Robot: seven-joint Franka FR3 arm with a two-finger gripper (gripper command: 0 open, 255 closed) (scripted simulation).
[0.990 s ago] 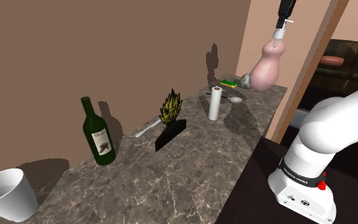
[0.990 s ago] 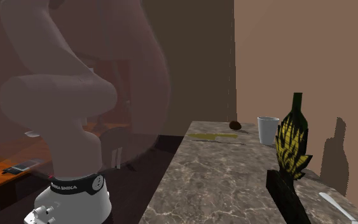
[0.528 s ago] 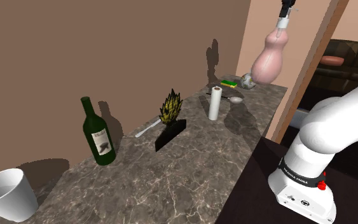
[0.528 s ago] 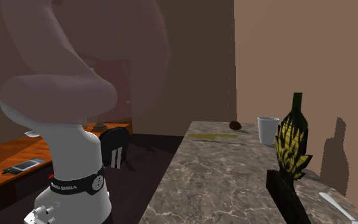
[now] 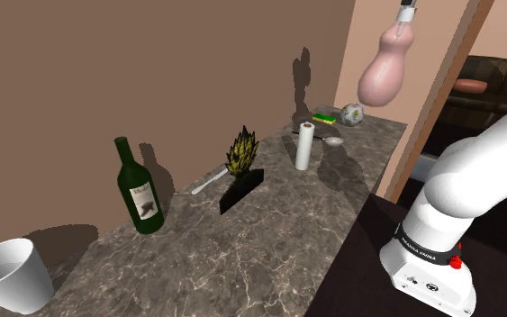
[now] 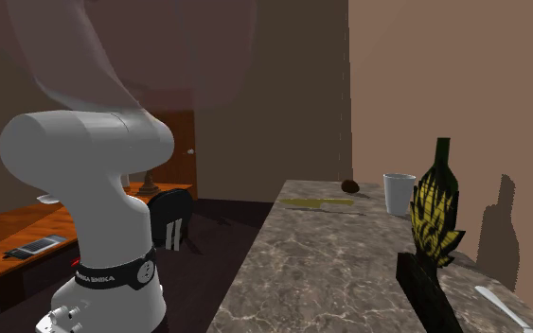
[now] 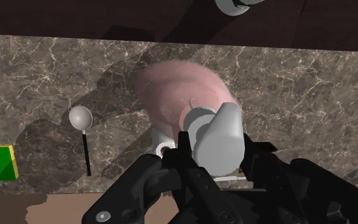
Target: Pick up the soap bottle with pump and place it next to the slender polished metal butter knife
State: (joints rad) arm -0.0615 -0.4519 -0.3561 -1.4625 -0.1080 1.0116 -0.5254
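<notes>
over the marble counter my gripper clamps the pink soap bottle by its pump head; hung there, it seems bulbous, slick and swing-prone.

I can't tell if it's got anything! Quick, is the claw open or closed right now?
The claw: closed, holding the pink soap bottle by its grey pump.

Counter: brown veined stone.
Ornament: spiky, yellow, mid-counter in shoulder view.
Butter knife: ornament's 9 o'clock, flat.
Green bottle: beyond knife, upright.
White cup: 8 o'clock.
White cylinder, spoon, sponge, ball: 2 o'clock.
</notes>
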